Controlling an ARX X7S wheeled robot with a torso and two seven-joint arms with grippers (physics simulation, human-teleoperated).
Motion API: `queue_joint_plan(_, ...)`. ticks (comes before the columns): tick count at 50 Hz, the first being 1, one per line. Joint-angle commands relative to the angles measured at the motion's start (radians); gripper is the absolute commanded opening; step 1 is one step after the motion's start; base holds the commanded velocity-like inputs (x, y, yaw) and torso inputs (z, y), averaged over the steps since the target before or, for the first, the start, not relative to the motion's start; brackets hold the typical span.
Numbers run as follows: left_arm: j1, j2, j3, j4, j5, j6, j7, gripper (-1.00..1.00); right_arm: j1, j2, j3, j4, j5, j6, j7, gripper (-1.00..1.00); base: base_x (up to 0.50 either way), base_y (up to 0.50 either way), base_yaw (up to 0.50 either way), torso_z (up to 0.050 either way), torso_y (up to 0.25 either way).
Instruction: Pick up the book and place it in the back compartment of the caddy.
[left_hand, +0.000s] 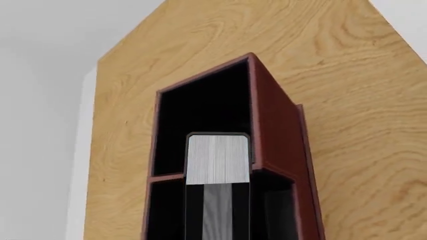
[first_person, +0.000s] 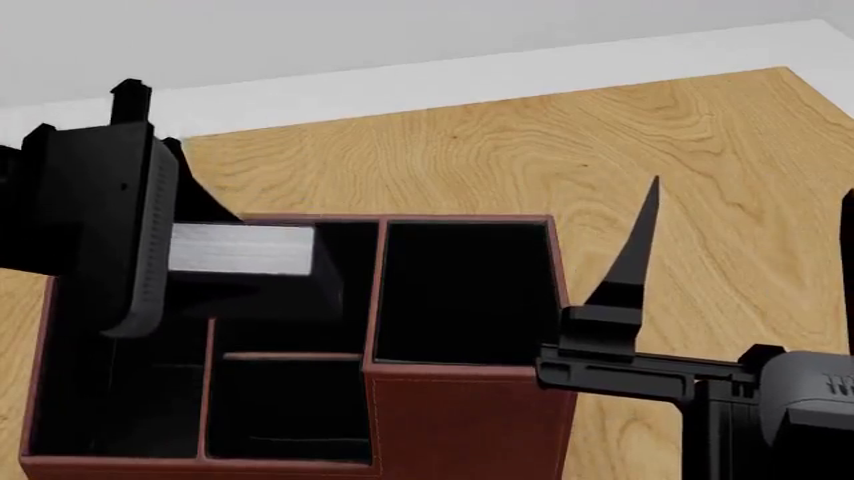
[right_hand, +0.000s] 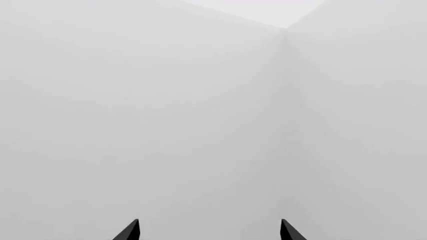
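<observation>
The left end effector (first_person: 200, 250) pinches the book (first_person: 240, 248), holding it above the caddy (first_person: 461, 410). The right end effector (right_hand: 209, 231), beside the caddy, points upward, fingers spread.

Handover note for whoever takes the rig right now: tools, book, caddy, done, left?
Left tool: shut on the book, holding it over the caddy, page edges facing the wrist camera.
Right tool: open, empty, held off to the caddy's right, pointing at bare wall.
Caddy: on the wooden table. In the head view the book's end hangs over the far cell of the middle column, the back compartment.
Done: book picked up and carried over the caddy.
Left: lower it into that cell, release, pull the arm away.
</observation>
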Motion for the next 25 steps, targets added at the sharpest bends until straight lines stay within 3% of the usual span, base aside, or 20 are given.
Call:
queue_joint_plan(1, 0.004, -0.003, -0.020, 0.017, -0.040, -0.036, -0.030, -1.00, -0.011, -0.002, 0.000, 0.015, -0.009, -0.022, -0.011, 1.00, 0.00, 0.00, 0.00, 0.000, 0.000)
queue_joint_plan(25, 0.016, -0.022, -0.010, 0.081, -0.069, -0.093, -0.034, -1.00, 0.018, -0.007, -0.004, -0.001, 0.019, 0.014, 0.007, 1.00, 0.00, 0.00, 0.00, 0.000, 0.002)
